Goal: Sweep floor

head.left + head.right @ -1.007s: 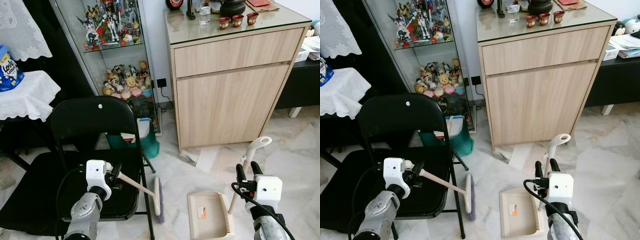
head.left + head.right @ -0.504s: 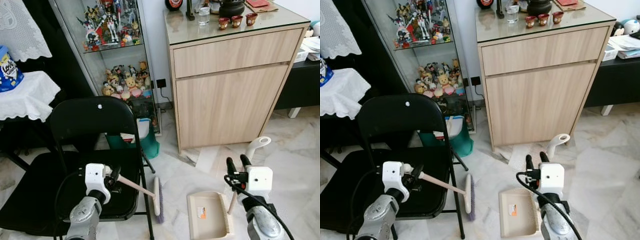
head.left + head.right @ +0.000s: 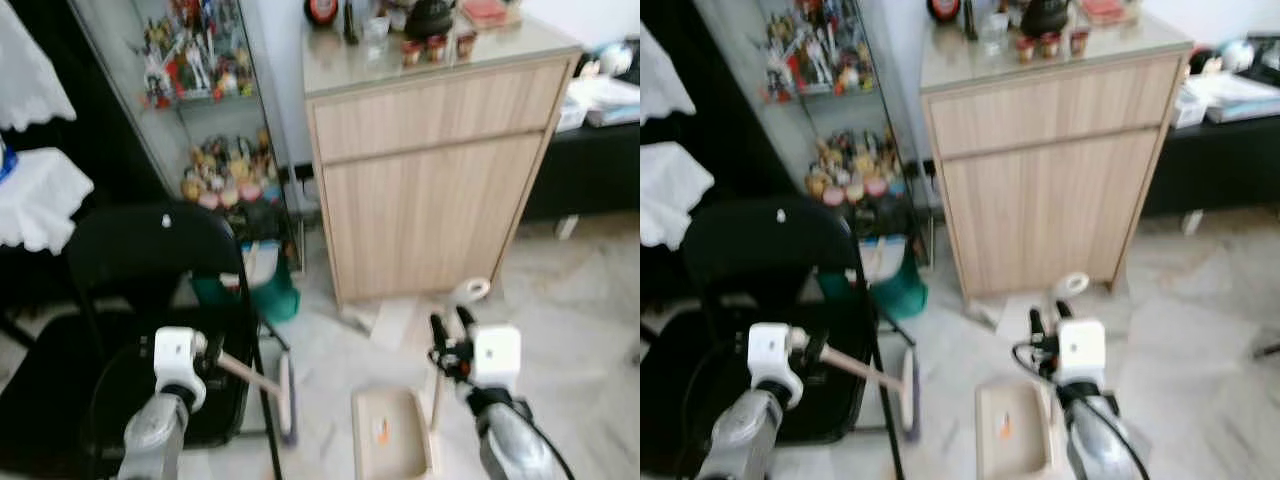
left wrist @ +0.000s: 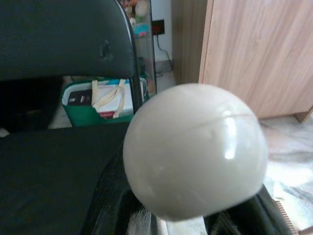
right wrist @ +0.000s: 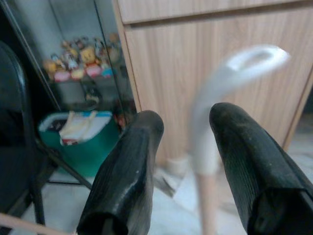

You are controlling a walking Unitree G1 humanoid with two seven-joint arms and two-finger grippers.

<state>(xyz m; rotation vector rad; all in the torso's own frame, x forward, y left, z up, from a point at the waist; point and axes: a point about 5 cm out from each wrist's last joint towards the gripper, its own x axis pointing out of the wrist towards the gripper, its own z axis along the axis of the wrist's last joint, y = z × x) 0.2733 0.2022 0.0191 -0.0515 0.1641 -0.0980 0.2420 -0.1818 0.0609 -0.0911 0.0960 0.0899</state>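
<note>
Your left claw (image 3: 212, 357) is closed on the brush (image 3: 286, 397) by the top of its thin stick; in its wrist view the stick's round white end cap (image 4: 194, 152) sits right in front of the lens, with the black fingers (image 4: 115, 196) pinched beneath it. The stick slopes down and forward to the brush head, which stands on the floor (image 3: 570, 300) just beside the front leg of the black chair (image 3: 140, 260).

Your right claw (image 3: 451, 328) is open, fingers (image 5: 128, 166) parted about a handle's width. The dustpan's (image 3: 390, 440) white looped handle (image 5: 230, 93) rises between and just beyond them. It looks blurred, and I cannot tell whether the fingers touch it. The pan lies flat on the floor in front of the wooden cabinet (image 3: 420, 180), near the brush head.

Both tools should be light, stiff plastic. Held at the stick's far end, the brush will probably swing and twist easily, so a grip lower down would give you firmer strokes. The pan's upright handle looks smooth and likely slippery; take it on the straight part under the loop, squarely, or the pan may pivot. Watch the chair leg beside the bristles when you sweep.
</note>
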